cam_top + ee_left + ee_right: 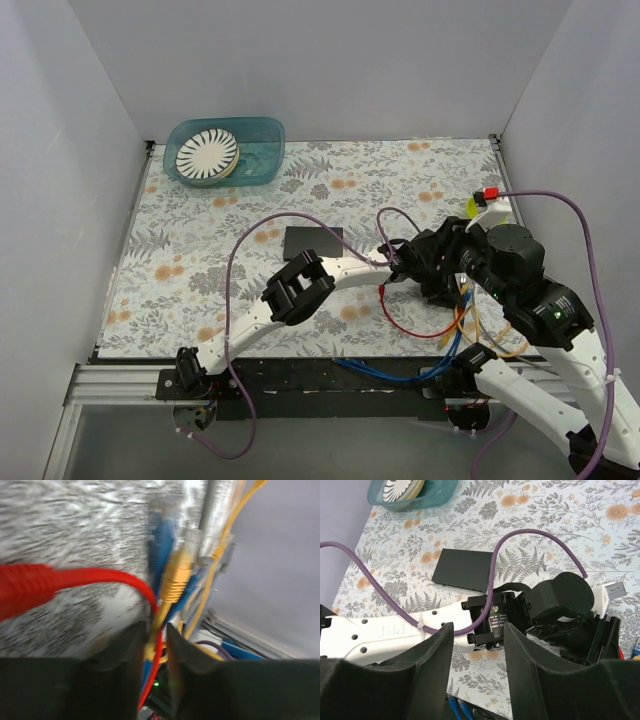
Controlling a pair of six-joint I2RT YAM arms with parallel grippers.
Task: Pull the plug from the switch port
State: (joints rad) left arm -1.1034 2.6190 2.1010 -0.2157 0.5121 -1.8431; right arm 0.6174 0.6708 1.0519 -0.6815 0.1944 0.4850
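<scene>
The switch (pixel 312 241) is a flat matte-black box lying on the floral mat; it also shows in the right wrist view (pixel 462 570), and no cable is seen in it. My left gripper (pixel 400 270) is to its right, and in the left wrist view (pixel 156 645) it is slightly open around a red cable (pixel 115 577). A yellow cable also runs through the narrow gap. The cable's red plug (pixel 22 590) hangs free and blurred. The red cable (pixel 410 330) loops on the mat. My right gripper (pixel 477 630) is open and empty above the left wrist.
A teal tub (pixel 262 135) holding a white ribbed plate stands at the back left. Blue and yellow cables (pixel 455 335) bunch at the near edge, with yellow (pixel 175 575) and blue (pixel 162 540) plugs close by. A white part of my own arm sits at the right.
</scene>
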